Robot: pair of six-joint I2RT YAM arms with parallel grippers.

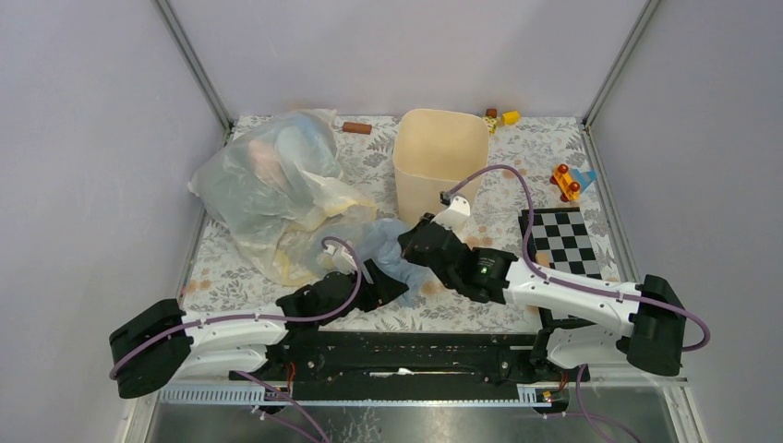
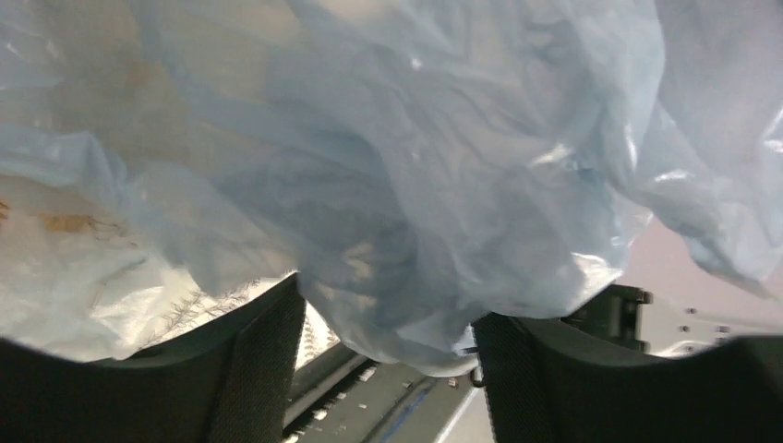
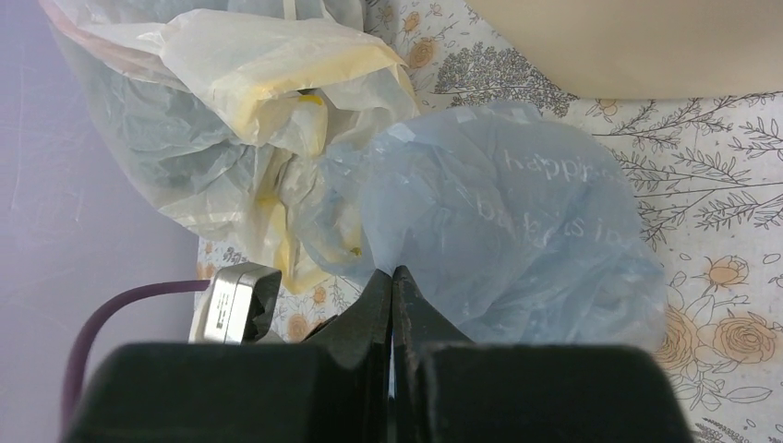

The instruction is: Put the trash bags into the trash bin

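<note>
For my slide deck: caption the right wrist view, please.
Right gripper pinches the pale blue trash bag, cream trash bin just beyond.

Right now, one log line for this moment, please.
left hand: open around blue bag | right hand: shut on blue bag | trash bin: blue bag outside

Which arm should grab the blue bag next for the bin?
Left. The left gripper has its jaws open with the blue bag bunched between them, ready to close. The right gripper sits nearer the trash bin but its jaws are shut at the bag's edge.
</note>
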